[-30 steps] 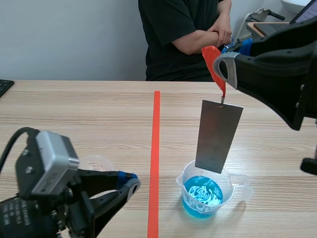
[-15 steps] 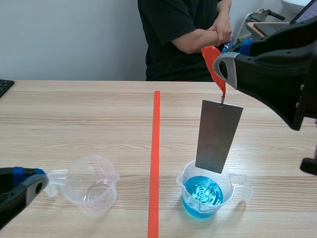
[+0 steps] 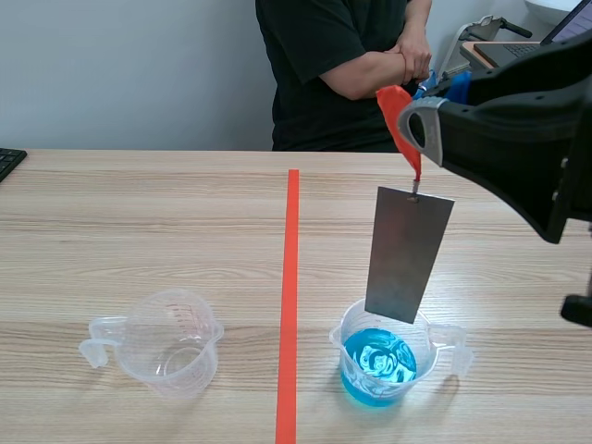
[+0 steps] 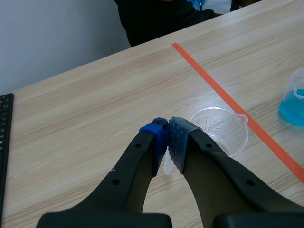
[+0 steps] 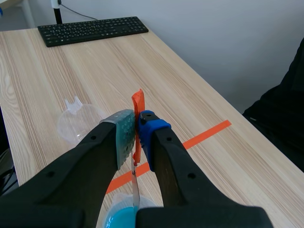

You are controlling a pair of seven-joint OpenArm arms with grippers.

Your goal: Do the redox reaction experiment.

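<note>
A grey metal plate (image 3: 408, 254) hangs from an orange-red tape tab (image 3: 396, 106), and my right gripper (image 3: 413, 139) is shut on that tab. The plate's lower edge is level with the rim of a clear beaker of blue liquid (image 3: 379, 365). From the right wrist, the tab (image 5: 137, 107) is pinched in the right gripper (image 5: 136, 124), with the blue beaker (image 5: 118, 222) directly below. An empty clear beaker (image 3: 171, 342) stands left of the tape line. My left gripper (image 4: 167, 137) is shut on nothing, above and short of the empty beaker (image 4: 223, 128); this arm is out of the scene view.
A person with folded arms (image 3: 370, 65) sits across the table. A black keyboard (image 5: 92, 29) lies at the table's far left edge (image 3: 9, 162). An orange-red tape line (image 3: 289, 296) runs down the table's middle between the two beakers.
My left arm has drawn back out of the scene view toward the lower left, uncovering the empty beaker. The right arm, tab and plate have not moved.
</note>
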